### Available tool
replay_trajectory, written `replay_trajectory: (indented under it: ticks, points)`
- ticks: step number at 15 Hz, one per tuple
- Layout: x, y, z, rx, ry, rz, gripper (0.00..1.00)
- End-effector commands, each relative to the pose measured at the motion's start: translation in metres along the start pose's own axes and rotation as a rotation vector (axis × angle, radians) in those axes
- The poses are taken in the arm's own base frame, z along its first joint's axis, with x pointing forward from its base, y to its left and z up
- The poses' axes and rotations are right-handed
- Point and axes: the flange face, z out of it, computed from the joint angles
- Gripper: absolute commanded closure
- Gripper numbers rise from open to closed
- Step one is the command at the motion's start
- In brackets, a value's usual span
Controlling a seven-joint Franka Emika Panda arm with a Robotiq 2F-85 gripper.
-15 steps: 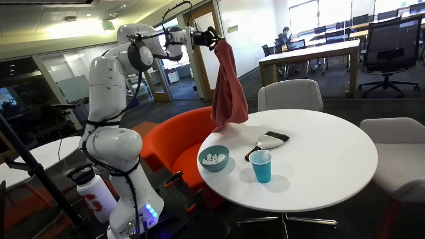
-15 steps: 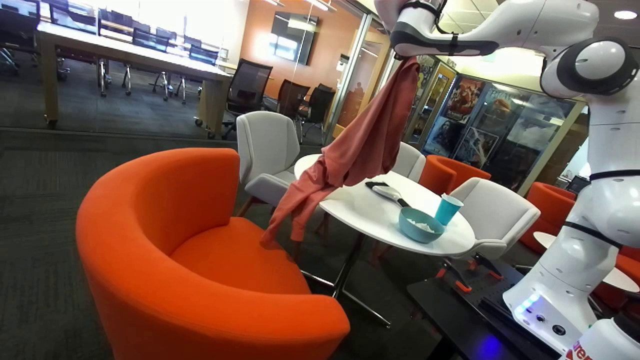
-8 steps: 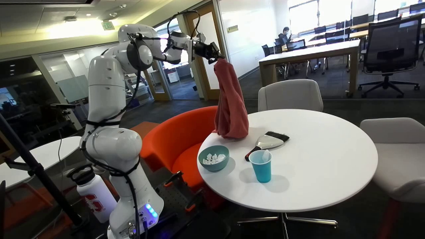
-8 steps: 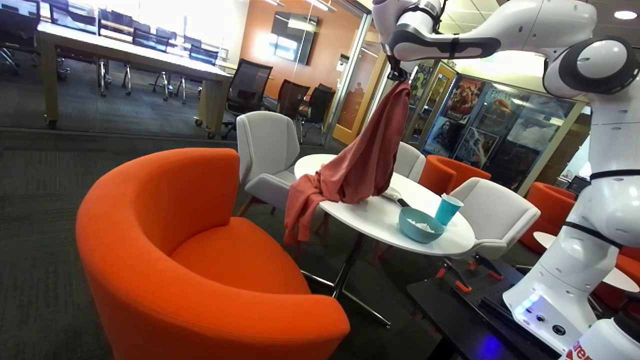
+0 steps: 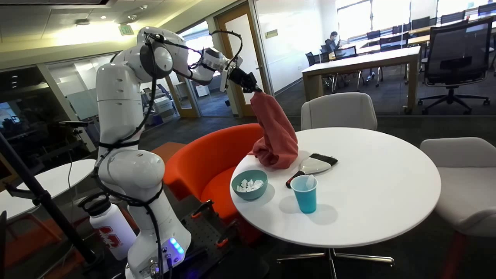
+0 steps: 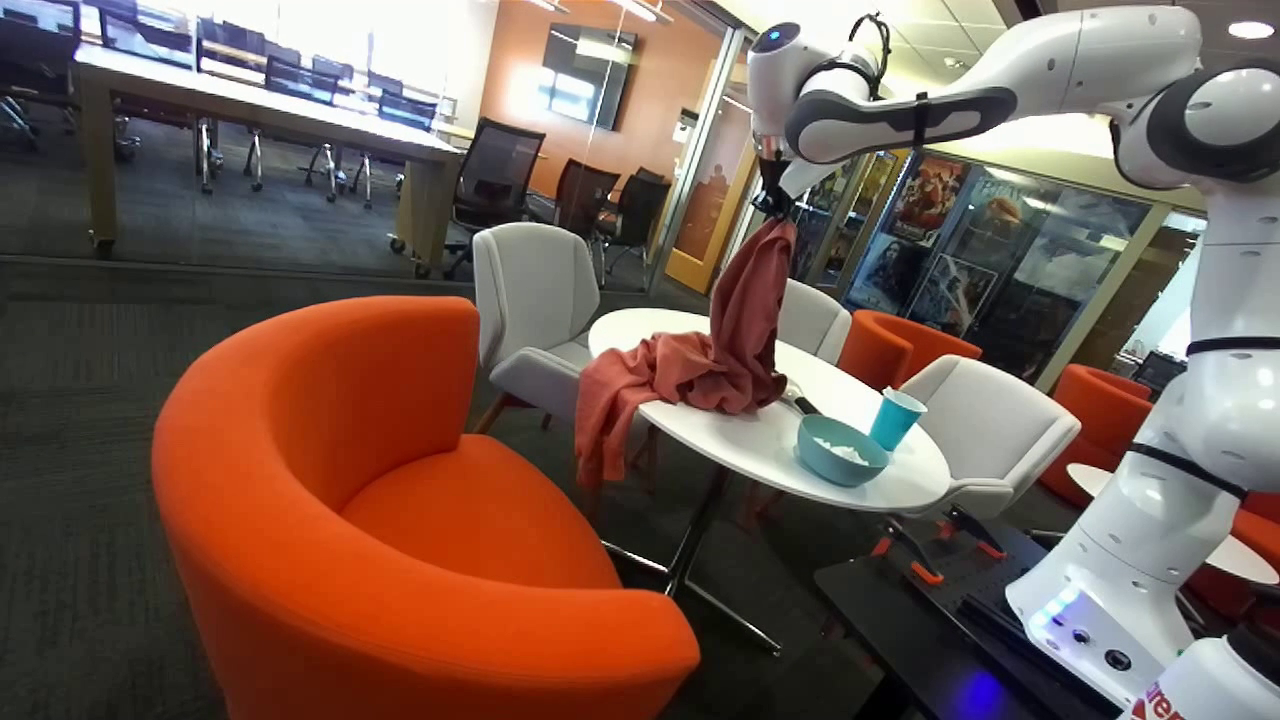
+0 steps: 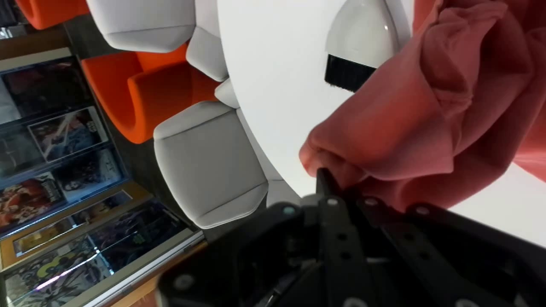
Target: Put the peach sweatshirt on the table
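The peach sweatshirt [image 5: 276, 135] is a dusty red-pink cloth, seen in both exterior views [image 6: 745, 310] and in the wrist view [image 7: 405, 115]. Its lower part lies bunched on the round white table [image 5: 372, 186] near the edge by the orange chair. One end hangs over that edge [image 6: 605, 430]. Its upper part rises in a column to my gripper [image 5: 257, 90]. The gripper [image 6: 775, 210] is shut on the top of the sweatshirt, above the table. In the wrist view the fingers [image 7: 341, 187] pinch the cloth, and the fingertips are partly hidden in it.
A brush with a white body [image 5: 316, 166] lies right beside the sweatshirt. A teal bowl [image 5: 251, 195] with white pieces and a blue cup [image 5: 306, 199] stand nearer the robot base. An orange chair [image 6: 400, 520] and grey chairs [image 6: 540, 290] surround the table.
My gripper has moved down with the sweatshirt. Its lower part has settled and bunched on the table. The end that reached the orange chair now hangs from the table edge.
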Motion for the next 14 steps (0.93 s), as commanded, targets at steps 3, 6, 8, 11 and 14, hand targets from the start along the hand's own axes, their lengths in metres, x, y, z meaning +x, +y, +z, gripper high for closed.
replay_trajectory:
  ticks: [3, 6, 8, 11, 14]
  points:
    - [-0.039, -0.012, 0.044, 0.157, -0.024, 0.088, 0.99]
    - [-0.056, -0.021, 0.07, 0.259, -0.055, 0.126, 0.99]
    - [-0.067, -0.028, 0.087, 0.316, -0.074, 0.15, 0.99]
    - [-0.08, -0.043, 0.112, 0.36, -0.105, 0.159, 0.99]
    - [-0.091, -0.059, 0.129, 0.358, -0.131, 0.137, 0.99]
